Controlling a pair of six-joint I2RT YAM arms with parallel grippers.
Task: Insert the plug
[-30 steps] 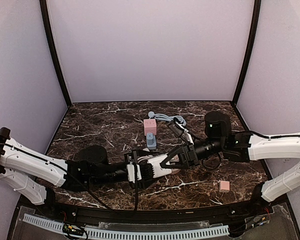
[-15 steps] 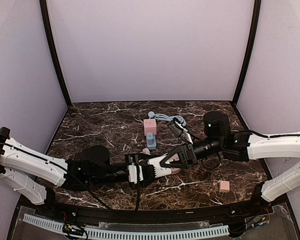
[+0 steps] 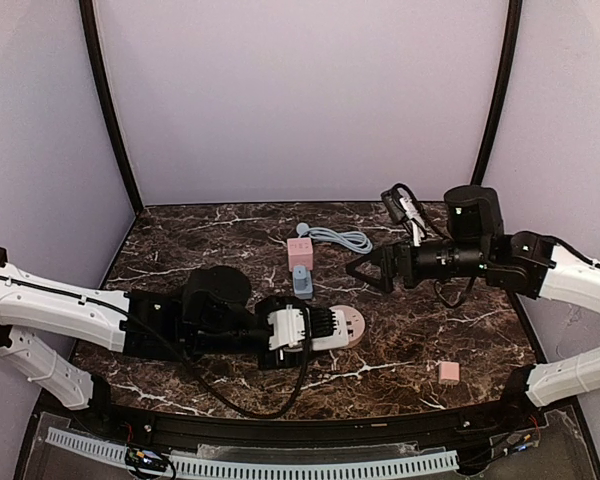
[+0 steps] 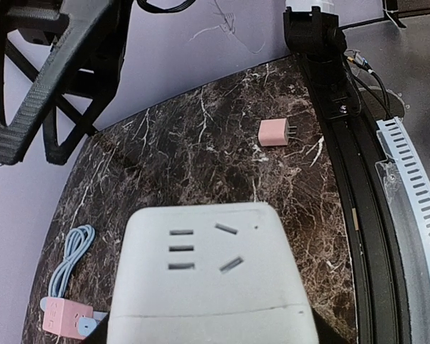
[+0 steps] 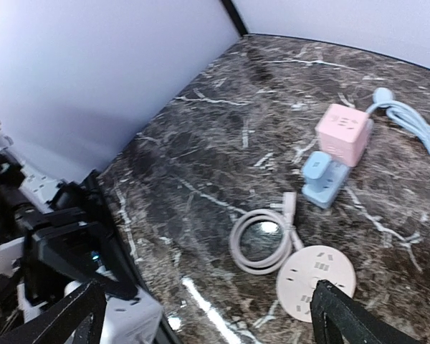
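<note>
My left gripper (image 3: 328,328) is shut on a white socket block (image 3: 318,326), well above the table's middle. In the left wrist view the white socket block (image 4: 211,272) fills the foreground with its slots facing the camera, and it hides my fingers. The right gripper (image 3: 366,270) hangs open and empty above the table, up and to the right; its black fingertips (image 5: 347,315) frame a round pale socket disc (image 5: 315,274) far below. A small pink plug (image 3: 448,372) with prongs lies near the front right, and the left wrist view shows the pink plug (image 4: 274,132) too.
A pink cube socket (image 3: 300,252) with a blue cable (image 3: 342,238) sits at mid-back, a blue adapter (image 3: 302,282) just in front of it. A coiled white cord (image 5: 261,240) lies beside the disc (image 3: 354,325). Walls enclose three sides.
The right gripper opened wide and drew back up and to the right, away from the left gripper. The left gripper keeps the white block and has barely shifted.
</note>
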